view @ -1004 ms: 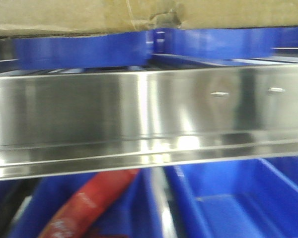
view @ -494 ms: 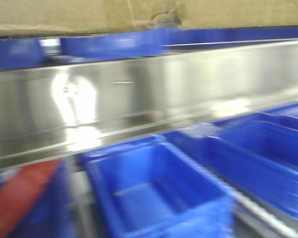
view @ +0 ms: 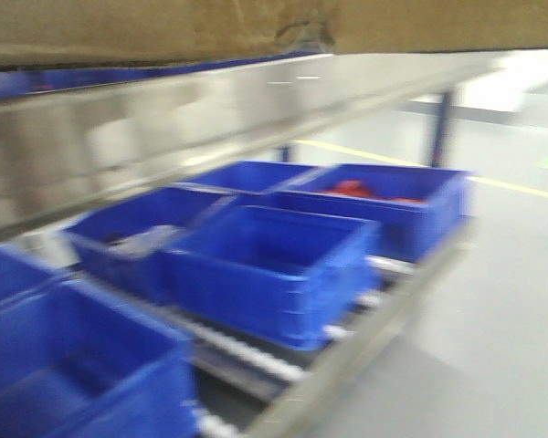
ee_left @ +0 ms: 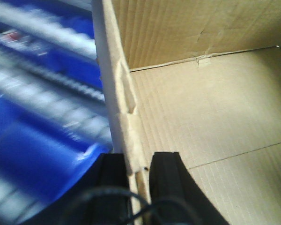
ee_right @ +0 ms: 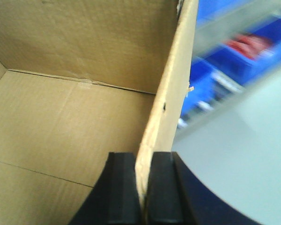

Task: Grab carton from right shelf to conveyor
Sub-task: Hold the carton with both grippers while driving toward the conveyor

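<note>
Only the wrist views look into the open carton (ee_left: 215, 108) and show how it is held. The left gripper (ee_left: 139, 171) pinches one upright side wall between its black pads, and the right gripper (ee_right: 141, 178) pinches the opposite wall the same way. The front view shows neither gripper. There the carton's bottom edge, with its torn notch (view: 303, 36), spans the top of the picture above the shelf's steel rail (view: 119, 137). Below the rail, blue bins (view: 274, 265) sit on rollers (view: 256, 351), and the far one holds something red (view: 356, 189). Grey floor (view: 493, 274) lies to the right. The shelf and bins are blurred.
</note>
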Controlling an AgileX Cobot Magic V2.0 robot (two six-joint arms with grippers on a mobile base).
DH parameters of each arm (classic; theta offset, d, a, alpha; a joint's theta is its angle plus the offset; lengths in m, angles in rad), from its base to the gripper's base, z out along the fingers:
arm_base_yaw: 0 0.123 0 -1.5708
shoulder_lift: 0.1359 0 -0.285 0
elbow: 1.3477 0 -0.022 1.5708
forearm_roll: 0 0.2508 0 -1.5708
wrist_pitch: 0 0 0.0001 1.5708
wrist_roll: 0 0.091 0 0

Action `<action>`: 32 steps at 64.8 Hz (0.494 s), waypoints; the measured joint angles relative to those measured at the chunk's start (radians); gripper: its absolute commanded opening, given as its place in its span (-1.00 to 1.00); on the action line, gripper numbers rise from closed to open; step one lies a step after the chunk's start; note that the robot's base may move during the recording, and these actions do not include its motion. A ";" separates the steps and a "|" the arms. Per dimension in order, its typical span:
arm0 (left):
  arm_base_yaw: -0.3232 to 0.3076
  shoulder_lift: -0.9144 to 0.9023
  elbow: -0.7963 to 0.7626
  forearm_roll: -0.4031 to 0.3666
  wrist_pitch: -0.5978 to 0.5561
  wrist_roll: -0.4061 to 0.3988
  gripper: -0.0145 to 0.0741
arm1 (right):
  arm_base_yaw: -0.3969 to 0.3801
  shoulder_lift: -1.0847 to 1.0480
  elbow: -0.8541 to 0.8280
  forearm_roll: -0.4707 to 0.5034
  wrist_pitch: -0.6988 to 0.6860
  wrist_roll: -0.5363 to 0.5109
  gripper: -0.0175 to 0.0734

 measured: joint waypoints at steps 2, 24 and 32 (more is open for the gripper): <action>0.000 0.000 0.000 0.000 0.000 0.000 -0.69 | 0.000 0.000 0.000 0.000 0.000 0.000 -0.76; 0.000 0.000 0.000 0.000 0.000 0.000 -0.69 | 0.000 0.000 0.000 0.000 0.000 0.000 -0.76; 0.000 0.000 0.000 0.000 -0.002 0.000 -0.69 | 0.000 0.000 0.000 -0.002 0.000 -0.002 -0.76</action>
